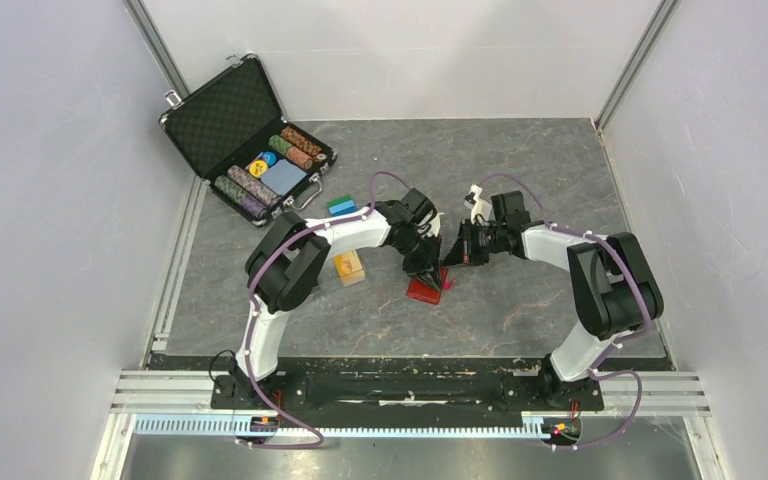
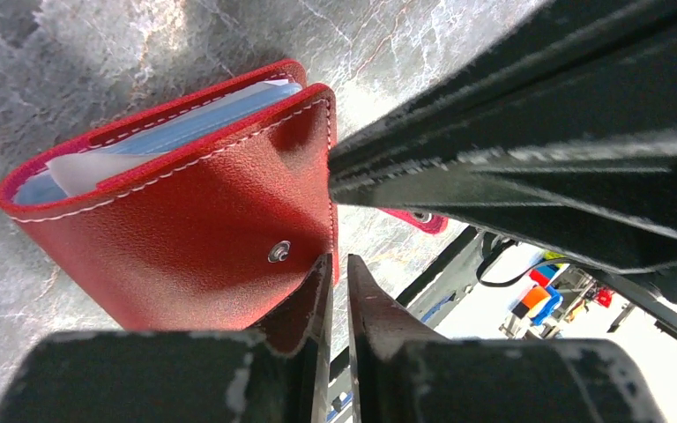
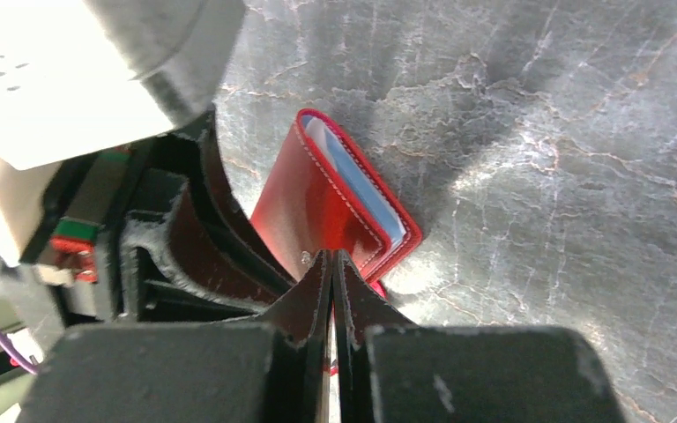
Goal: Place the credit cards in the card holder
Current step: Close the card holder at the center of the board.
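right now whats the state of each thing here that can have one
card holder, folded over, snap undone
pale blue card, tucked inside the card holder, top edge showing
left end effector, almost closed at the card holder's edge, grip unclear
right end effector, shut, tips at the card holder
chip case, open, lid up

The left arm (image 1: 345, 232) and right arm (image 1: 558, 243) are wearing white shells between bulky black joints, with purple cables (image 1: 392, 178) looping along both. The left claw (image 2: 336, 286) and right claw (image 3: 332, 264) are showing matte black fingers, scuffed whitish at the edges.
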You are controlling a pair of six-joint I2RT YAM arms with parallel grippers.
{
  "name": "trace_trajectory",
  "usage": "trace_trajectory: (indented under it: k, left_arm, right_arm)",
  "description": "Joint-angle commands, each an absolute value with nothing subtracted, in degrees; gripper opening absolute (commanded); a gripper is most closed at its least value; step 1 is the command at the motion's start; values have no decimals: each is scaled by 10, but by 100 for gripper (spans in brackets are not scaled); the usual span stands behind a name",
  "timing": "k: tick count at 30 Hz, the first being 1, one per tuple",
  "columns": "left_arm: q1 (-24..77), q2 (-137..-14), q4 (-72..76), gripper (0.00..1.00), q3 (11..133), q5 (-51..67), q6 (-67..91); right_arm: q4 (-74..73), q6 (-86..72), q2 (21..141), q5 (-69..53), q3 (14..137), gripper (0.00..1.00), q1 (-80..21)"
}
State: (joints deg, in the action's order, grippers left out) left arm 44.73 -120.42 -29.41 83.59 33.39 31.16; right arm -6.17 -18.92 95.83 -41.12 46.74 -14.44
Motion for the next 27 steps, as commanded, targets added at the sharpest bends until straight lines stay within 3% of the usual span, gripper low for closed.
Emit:
trace_trajectory:
  k: [1, 4, 12, 27]
  left_arm:
    - [449, -1202, -277, 22, 835, 349, 319]
    - [449, -1183, -258, 35, 827, 348, 321]
    - [450, -1148, -194, 47, 813, 354, 334]
    - [474, -1178, -256, 43, 873, 300, 305]
  right_arm:
    - [-64, -174, 980, -383, 480, 0, -149]
    - [-71, -163, 984, -356, 470, 0, -149]
    - [-77, -156, 991, -342, 466, 0, -149]
    - [-78, -157, 981, -339, 461, 0, -149]
